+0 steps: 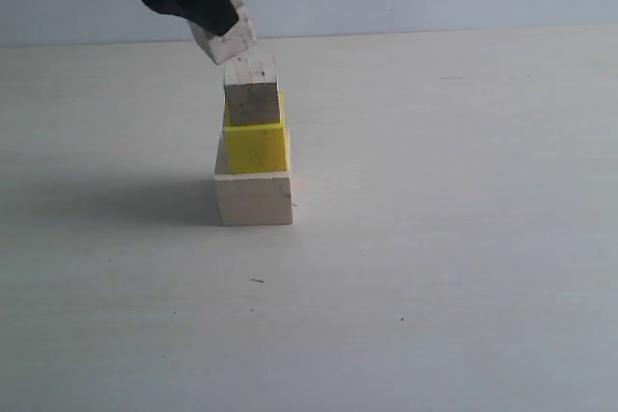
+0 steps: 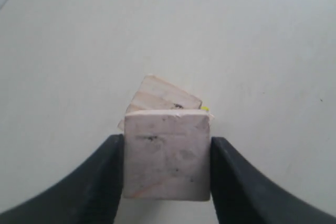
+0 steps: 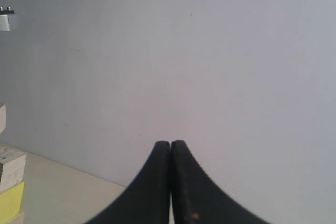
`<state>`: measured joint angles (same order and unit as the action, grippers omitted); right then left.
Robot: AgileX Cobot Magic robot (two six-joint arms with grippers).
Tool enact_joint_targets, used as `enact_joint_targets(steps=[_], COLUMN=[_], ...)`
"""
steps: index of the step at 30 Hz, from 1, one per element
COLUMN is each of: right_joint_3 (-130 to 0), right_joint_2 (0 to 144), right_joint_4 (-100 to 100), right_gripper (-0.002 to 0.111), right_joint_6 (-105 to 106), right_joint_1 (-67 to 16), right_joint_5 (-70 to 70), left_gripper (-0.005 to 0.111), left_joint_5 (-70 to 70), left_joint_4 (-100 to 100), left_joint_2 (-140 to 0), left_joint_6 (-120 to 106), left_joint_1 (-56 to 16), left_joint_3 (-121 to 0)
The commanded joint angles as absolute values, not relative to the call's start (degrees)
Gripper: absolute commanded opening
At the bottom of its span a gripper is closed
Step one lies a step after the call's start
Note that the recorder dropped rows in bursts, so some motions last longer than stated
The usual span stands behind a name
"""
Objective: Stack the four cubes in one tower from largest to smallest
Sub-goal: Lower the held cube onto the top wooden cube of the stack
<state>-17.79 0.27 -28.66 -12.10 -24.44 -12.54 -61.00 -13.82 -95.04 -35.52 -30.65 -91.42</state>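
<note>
While the left gripper (image 2: 167, 182) clamps the last small cube (image 1: 225, 38) tilted, just toward 11 o'clock of the stacked small cube (image 1: 252, 90) topping the yellow cube (image 1: 256, 147) and large pale cube (image 1: 253, 198), I would level and centre it before release; the right gripper (image 3: 171, 153) is closed, empty.

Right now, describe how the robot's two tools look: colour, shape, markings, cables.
The left tool has two matte black fingers, broad at the base and curving to narrow tips. The right tool matches: black, smooth, tapered. A black cable shows by the left one, and a small orange speck on the right one.
</note>
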Motion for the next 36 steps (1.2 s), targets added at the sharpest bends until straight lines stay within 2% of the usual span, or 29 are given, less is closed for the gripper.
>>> enact_joint_targets(steps=[1, 8, 36], right_joint_3=[-17.48, -17.48, -17.48], right_joint_2=[0.00, 0.00, 0.00], right_joint_4=[-28.47, -28.47, -28.47], right_gripper=[0.000, 0.000, 0.000], right_joint_6=[-12.12, -12.12, -12.12], right_joint_1=[-24.37, -24.37, -24.37], right_joint_5=[-12.45, -12.33, -12.33], left_gripper=[0.000, 0.000, 0.000], left_joint_5=[-64.97, -69.96, -68.51], left_joint_4=[-17.31, -17.09, -22.09], left_joint_2=[-98.56, -104.53, -104.99], left_joint_6=[-44.35, -52.83, -65.06], left_joint_1=[-30.94, -30.94, -27.31], left_joint_3=[-96.56, -103.22, -103.22])
